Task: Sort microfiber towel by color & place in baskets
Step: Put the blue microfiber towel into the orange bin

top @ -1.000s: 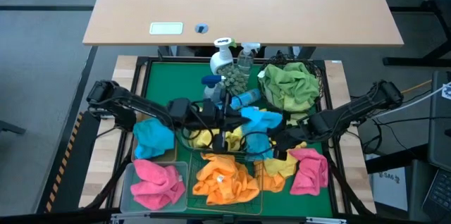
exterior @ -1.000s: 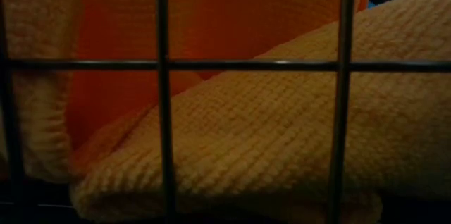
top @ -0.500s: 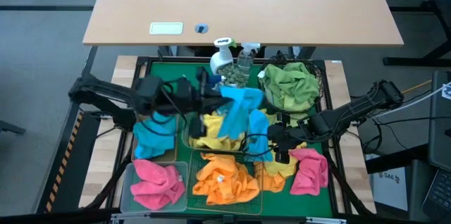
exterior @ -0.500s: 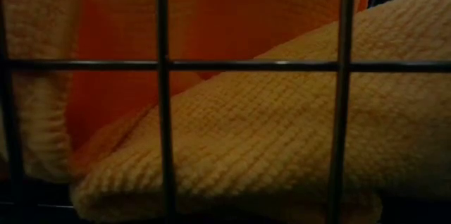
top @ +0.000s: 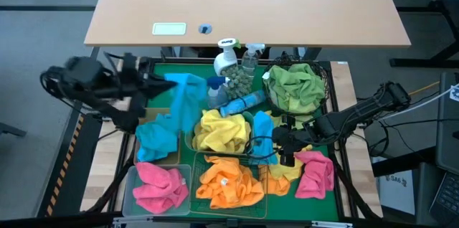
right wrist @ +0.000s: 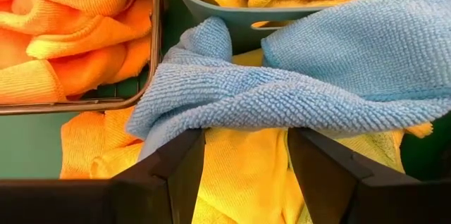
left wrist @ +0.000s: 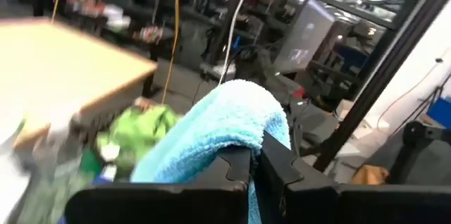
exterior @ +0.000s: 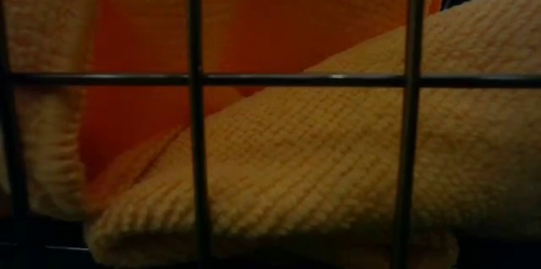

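- Left hand: closed on a blue towel. It has swung away from the middle of the bench to the left rear, lifting the towel out of the central pile; the cloth now hangs above the tray where the other blue towels lie.
- Consequence: the teal tub of yellow towels is uncovered, and the likely next step is release over the blue pile.
- Right hand: fingers spread, not clamping, resting at a second blue towel that is draped over the tub's rim near the orange towels in the dark wire basket.
- Remaining: a pink towel still lies loose at the right; green towels appear sorted.
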You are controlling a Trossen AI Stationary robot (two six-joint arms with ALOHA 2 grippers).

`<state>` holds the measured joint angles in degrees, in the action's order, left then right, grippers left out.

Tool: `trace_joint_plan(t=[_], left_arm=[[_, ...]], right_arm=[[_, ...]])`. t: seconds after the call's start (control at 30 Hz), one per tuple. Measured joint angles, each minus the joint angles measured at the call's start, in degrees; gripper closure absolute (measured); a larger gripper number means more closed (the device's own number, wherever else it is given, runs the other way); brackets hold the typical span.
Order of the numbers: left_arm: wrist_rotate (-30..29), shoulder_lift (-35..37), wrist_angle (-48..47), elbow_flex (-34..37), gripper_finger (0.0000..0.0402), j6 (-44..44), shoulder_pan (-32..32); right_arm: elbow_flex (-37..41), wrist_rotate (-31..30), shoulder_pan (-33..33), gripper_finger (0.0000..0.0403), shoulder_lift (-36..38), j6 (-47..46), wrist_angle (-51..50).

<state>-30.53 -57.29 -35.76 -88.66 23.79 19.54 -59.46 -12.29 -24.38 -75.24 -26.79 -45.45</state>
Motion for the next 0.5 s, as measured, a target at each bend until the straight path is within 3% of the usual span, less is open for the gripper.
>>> trace_joint_plan(t=[0.3, 0.5], left_arm=[[0.9, 8.7, -24.5, 0.0, 0.0401, 22.7, 0.8], [9.9, 8.9, -41.3, 0.4, 0.0401, 37.0, 0.8]], right_arm=[[0.0, 0.0, 0.0, 0.0198, 0.0, 0.0, 0.0], [0.0, 0.0, 0.0, 0.0198, 0.0, 0.0, 0.0]])
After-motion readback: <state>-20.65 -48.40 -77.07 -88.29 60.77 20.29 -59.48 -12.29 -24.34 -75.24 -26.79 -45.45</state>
